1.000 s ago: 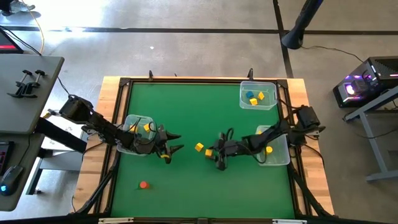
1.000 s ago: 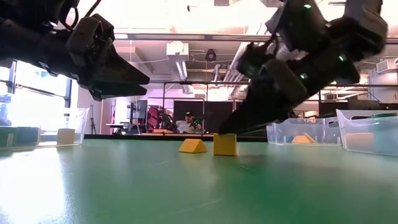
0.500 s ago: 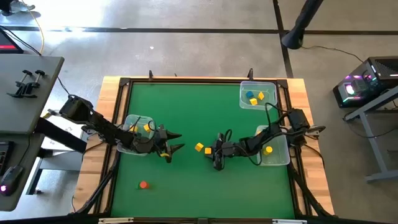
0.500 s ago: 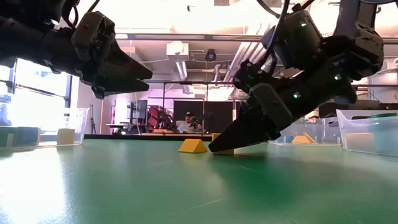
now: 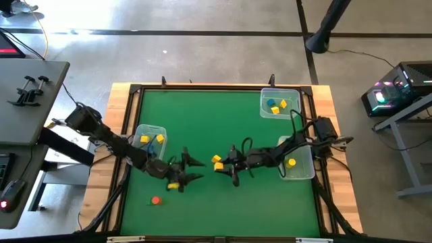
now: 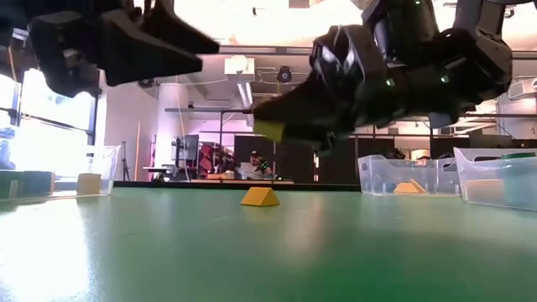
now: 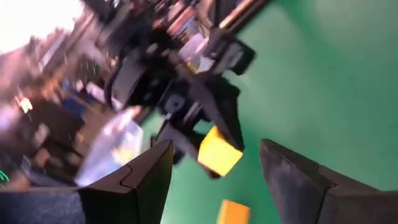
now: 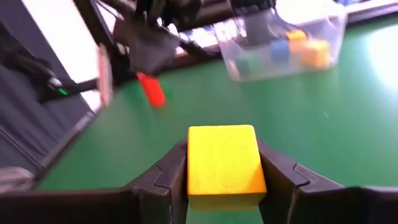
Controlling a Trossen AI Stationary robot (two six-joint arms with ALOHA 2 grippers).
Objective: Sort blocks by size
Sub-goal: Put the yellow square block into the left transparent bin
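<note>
Right wrist view, nearest first: the right gripper (image 8: 224, 171) is clamped on a yellow cube (image 8: 224, 158), one dark finger flat against each side face, and the low view shows the cube lifted clear of the green table (image 6: 268, 252). Taking that held cube as the landmark, a yellow wedge block (image 6: 260, 196) lies on the mat just beneath and behind it. The left gripper (image 5: 187, 169) hangs a little way off toward the left arm's side with its fingers spread wide and nothing between them. Farther out that way are an orange-red block (image 5: 156, 200) alone on the mat and a clear bin (image 5: 139, 129) with two yellow pieces. On the opposite side, near the right arm's base, a second bin (image 5: 307, 169) holds one yellow piece, and farthest off, at the table's far corner, a third bin (image 5: 264, 101) holds blue and yellow blocks. The cube looks rigid, light and smooth-faced, so pinching opposite flat faces near the middle, as now, should hold; a corner grip would likely slip.
</note>
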